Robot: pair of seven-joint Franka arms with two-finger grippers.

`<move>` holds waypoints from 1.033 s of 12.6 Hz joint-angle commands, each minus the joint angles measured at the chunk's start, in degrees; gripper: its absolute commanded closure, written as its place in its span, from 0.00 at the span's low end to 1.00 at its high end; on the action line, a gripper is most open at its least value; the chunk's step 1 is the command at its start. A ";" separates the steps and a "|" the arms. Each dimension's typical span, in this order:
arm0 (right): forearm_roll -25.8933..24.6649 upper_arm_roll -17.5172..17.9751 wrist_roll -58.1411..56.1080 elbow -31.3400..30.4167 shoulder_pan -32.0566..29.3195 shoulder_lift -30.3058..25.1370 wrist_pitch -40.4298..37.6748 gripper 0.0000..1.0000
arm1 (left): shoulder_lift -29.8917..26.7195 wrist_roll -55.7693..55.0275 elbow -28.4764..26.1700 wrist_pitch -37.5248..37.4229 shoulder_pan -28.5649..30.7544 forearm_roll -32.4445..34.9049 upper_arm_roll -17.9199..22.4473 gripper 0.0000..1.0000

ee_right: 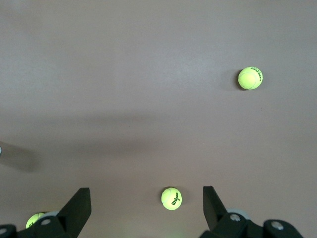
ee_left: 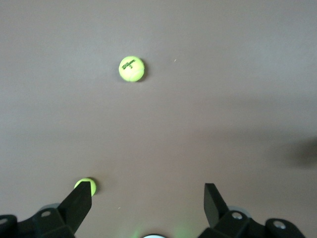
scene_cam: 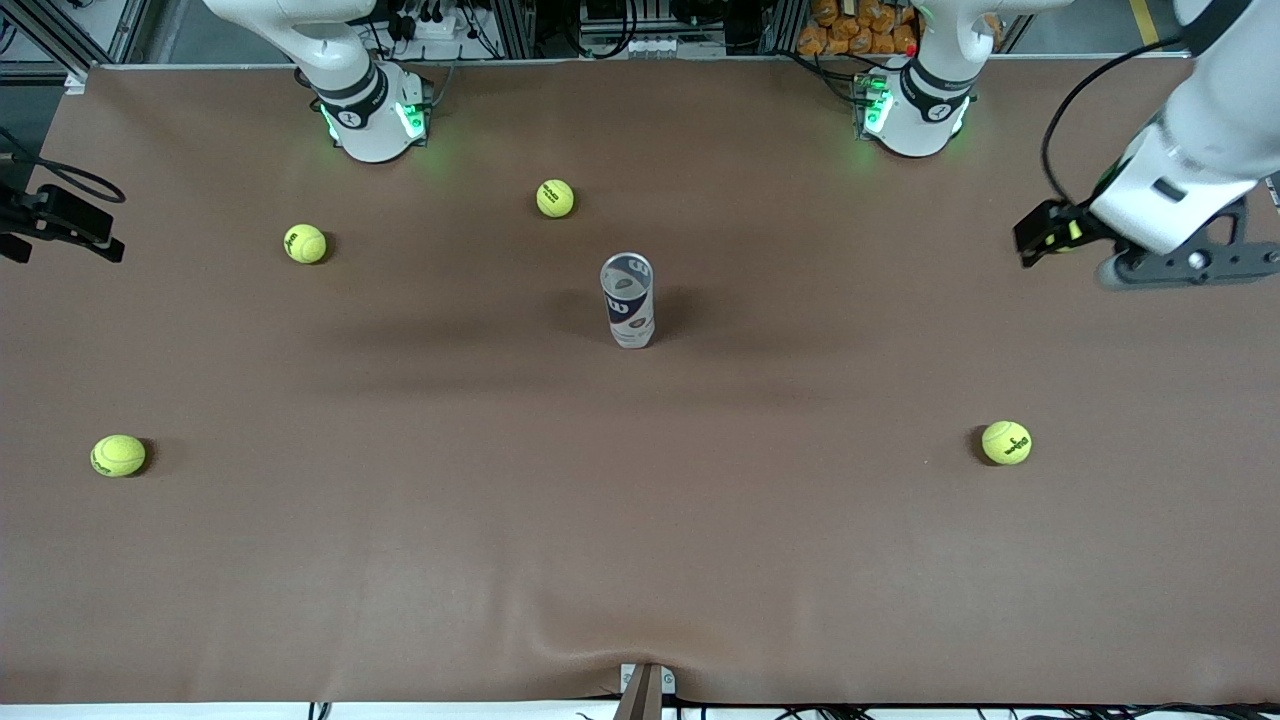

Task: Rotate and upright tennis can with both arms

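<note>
The tennis can (scene_cam: pixel 628 300) stands upright near the middle of the counter (scene_cam: pixel 640 560), long axis vertical, its rim facing up, so by the look of it the uprighting is done. Around the can lie five tennis balls, the closest ball (scene_cam: pixel 555 198) farther from the front camera than it.

The left gripper (ee_left: pixel 147 196) hangs over the counter's edge at the left arm's end, well apart from the can, fingers (ee_left: pixel 79 201) spread wide and empty. The right gripper (ee_right: pixel 146 198) is at the left edge of the front view; its wrist view shows wide, empty fingers (ee_right: pixel 79 203) above bare counter and balls.

Neither wrist view shows the can, so which arm is nearer cannot be judged.
</note>
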 commanded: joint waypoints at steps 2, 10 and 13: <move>-0.41 -0.34 0.44 -0.18 0.77 -0.40 0.08 0.00 | -5.82 3.59 -5.33 0.88 3.17 -1.47 -0.44 0.00; -0.41 -0.34 0.44 -0.18 0.77 -0.40 0.08 0.00 | -5.91 7.28 -3.58 -1.50 3.35 -4.90 1.85 0.00; -0.41 -0.34 0.44 -0.18 0.77 -0.40 0.08 0.00 | -4.76 8.78 -0.42 -2.64 3.26 -4.28 1.85 0.00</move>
